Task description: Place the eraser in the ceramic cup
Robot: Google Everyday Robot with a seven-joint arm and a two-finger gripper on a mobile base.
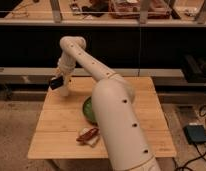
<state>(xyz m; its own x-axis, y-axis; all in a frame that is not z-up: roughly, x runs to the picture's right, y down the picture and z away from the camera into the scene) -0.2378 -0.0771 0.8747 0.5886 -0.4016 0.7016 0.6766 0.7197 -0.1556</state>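
The end effector (58, 83) hangs over the counter's (56, 125) far left corner. The bowl (88, 109) sits mid-counter, half hidden behind the arm (116, 115). The packet (88, 135) lies before the bowl, nearer the front edge.

The table (56, 125) is showing a pale wood top with a fine lengthwise grain and a smooth, faintly satin finish. The arm (113, 110) is presenting smooth cream-white plastic shells with a soft sheen, dotted with small dark recessed holes. At the table's far left edge, the gripper (60, 85) is looking like dark matt plastic, and the part on it is appearing as a flat, matt black block. The green bowl (87, 109) is gleaming slightly, like glazed or glossy plastic ware. The red-brown and white packet (88, 135) is looking like shiny, crinkled wrapper film. The floor (16, 125) is showing a rough, speckled, dull surface.
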